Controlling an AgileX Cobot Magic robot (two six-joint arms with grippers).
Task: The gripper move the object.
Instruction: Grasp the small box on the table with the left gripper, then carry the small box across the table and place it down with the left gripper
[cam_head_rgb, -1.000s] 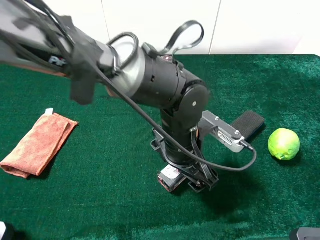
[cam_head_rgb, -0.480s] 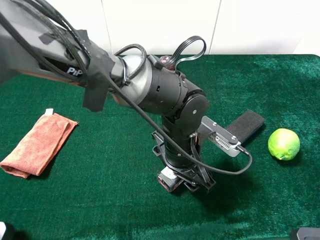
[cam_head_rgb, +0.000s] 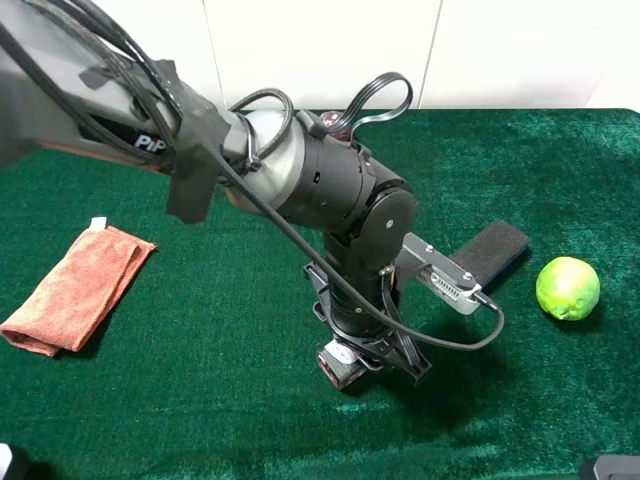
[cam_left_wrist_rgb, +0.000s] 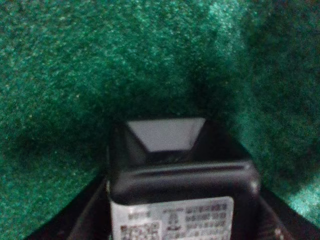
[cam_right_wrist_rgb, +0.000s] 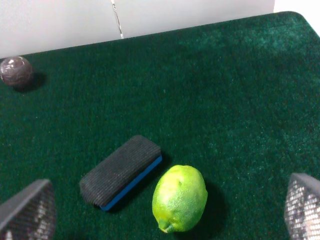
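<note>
**Left pincer clamped on small box, lower centre of frame**

The green felt surface (cam_head_rgb: 200, 400) fills the exterior view. The left arm (cam_head_rgb: 300, 170) comes in from the upper left and bends down to lower centre. The left pincer (cam_head_rgb: 372, 358) points down at the felt and looks closed on the object (cam_head_rgb: 338, 364). The right pincer (cam_right_wrist_rgb: 167, 200) is spread wide and holds nothing.

The object is a small dark box with a white label (cam_left_wrist_rgb: 172, 220) on top. Its reddish end pokes out on the pincer's left side in the exterior view. It sits at lower centre, on or just above the felt; I cannot tell which.

Likely handling: rigid, light, smooth casing, so it could slip or twist. Felt would drag if it is slid. The best hold is across the two long flat sides, near the middle.

In the left wrist view the box sits square between the fingers (cam_left_wrist_rgb: 87, 220). It fills the gap, with one end sticking out past them.
</note>
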